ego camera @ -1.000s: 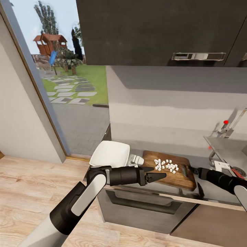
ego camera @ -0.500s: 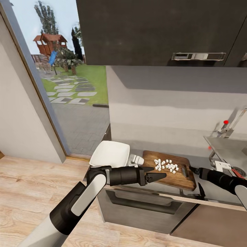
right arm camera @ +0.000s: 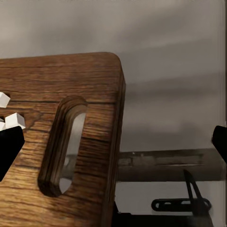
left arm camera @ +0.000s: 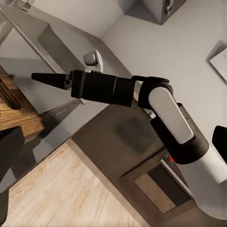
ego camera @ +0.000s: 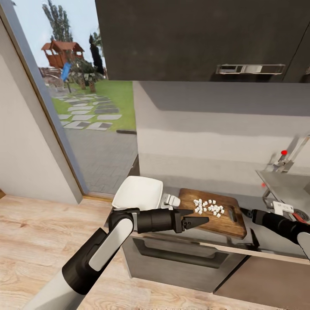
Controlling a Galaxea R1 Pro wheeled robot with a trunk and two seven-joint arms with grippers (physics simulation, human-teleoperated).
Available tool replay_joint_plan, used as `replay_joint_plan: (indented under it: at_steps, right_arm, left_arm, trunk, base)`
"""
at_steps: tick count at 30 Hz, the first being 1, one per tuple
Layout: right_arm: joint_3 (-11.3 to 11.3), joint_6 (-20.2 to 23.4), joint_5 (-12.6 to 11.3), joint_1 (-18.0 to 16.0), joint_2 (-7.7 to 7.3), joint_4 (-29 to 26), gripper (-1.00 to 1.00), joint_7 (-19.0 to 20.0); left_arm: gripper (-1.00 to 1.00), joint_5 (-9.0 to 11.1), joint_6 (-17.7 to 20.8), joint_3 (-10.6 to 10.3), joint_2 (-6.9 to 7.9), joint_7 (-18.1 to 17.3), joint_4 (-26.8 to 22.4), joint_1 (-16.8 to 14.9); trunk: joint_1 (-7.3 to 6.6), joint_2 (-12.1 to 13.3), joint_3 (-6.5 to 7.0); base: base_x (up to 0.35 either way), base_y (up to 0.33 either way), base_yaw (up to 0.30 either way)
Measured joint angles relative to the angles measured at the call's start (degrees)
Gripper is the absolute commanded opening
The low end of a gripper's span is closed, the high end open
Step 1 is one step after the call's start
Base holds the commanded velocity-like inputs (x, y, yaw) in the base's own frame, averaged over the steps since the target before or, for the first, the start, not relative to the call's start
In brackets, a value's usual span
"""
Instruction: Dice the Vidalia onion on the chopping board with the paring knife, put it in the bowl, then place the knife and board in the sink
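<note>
Dicing is looking done: pale onion bits [ego camera: 209, 207] are sitting on the board [ego camera: 224, 224], on the countertop beside the empty bowl [ego camera: 138, 193]. I'm holding the left tool [ego camera: 201, 221] open, empty; right tool [ego camera: 245, 212] unclear. Transfer and sink steps are remaining.

Dark wall cabinet [ego camera: 193, 38] with chrome handle [ego camera: 249, 69], glass door [ego camera: 82, 99], garden playhouse [ego camera: 60, 54], wooden floor [ego camera: 38, 232].

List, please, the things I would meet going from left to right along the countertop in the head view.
The bowl → the chopping board carrying the diced onion → the right gripper → the sink with its faucet.
</note>
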Motion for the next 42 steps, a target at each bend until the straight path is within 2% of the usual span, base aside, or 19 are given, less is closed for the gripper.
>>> replay_joint_plan:
  at_steps: [14,22,29,42]
  right_arm:
    - [-3.59,0.55,-0.11,0.00,0.20,0.00,1.00,0.31]
    - [-1.91,0.64,0.05,0.01,0.31,0.25,1.00,0.09]
    - [-3.07,0.66,1.06,0.00,0.08,0.26,1.00,0.29]
    - [-3.24,0.68,1.72,-0.01,0.14,0.27,1.00,0.30]
  left_arm:
    - [1.00,0.02,0.03,0.08,0.04,-0.04,-0.06,0.00]
    - [1.00,0.11,0.09,0.02,0.06,-0.10,-0.06,0.00]
    - [1.00,0.11,0.00,-0.07,-0.02,-0.02,-0.06,0.00]
    - [1.00,0.18,0.00,-0.01,-0.04,0.00,-0.06,0.00]
  trunk:
    - [0.00,0.00,-1.28]
    - [0.00,0.00,-1.95]
    - [0.00,0.00,-2.46]
    - [0.00,0.00,-3.65]
  base:
    - [0.000,0.092,0.000]
    - [0.000,0.002,0.000]
    - [0.000,0.000,0.000]
    - [0.000,0.006,0.000]
